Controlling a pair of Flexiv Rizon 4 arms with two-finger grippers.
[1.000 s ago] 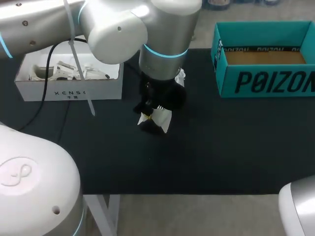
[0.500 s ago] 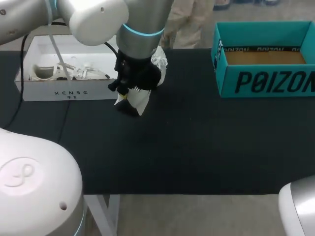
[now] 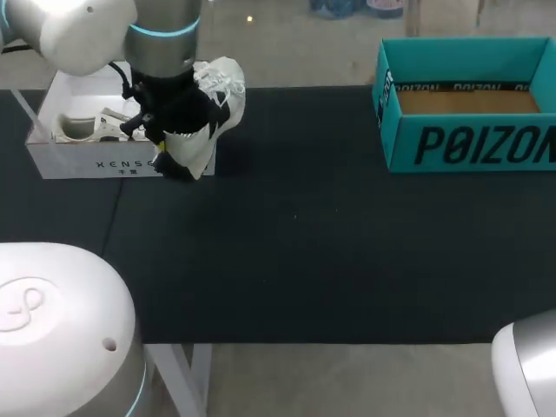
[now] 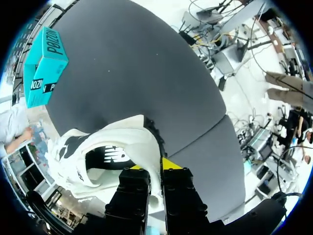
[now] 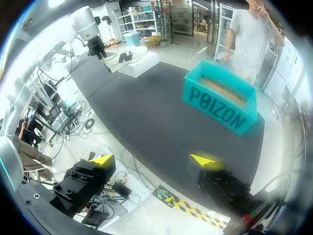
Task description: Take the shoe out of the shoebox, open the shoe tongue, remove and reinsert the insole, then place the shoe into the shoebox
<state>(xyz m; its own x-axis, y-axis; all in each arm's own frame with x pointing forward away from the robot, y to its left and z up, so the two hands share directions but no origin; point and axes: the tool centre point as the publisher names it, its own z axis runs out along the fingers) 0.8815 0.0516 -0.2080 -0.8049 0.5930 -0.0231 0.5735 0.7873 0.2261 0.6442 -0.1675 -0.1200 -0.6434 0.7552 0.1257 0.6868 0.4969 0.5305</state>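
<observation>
Table: the black table (image 3: 347,261) carries both boxes along its far edge, which leaves you the middle for handling the shoe.
Teal shoebox: the teal shoebox (image 3: 469,143) stands open at the far right corner, well apart from the shoe, so it looks out of play for now.
White shoebox: the white shoebox (image 3: 95,163) sits open at the far left corner with a second shoe (image 3: 82,129) lying inside. It is probably your destination.
Shoe: the shoe (image 3: 217,95) hangs tilted, off the table, at the white shoebox's right end. It is likely held high to pass over the wall.
Left gripper: your left gripper (image 4: 155,169) is narrow, pinching the shoe's upper edge between both fingers beside the opening. That thin pinch could slip.
Right gripper: your right gripper (image 5: 154,159) stands wide apart and holds nothing, off the near right corner, out of the way.
</observation>
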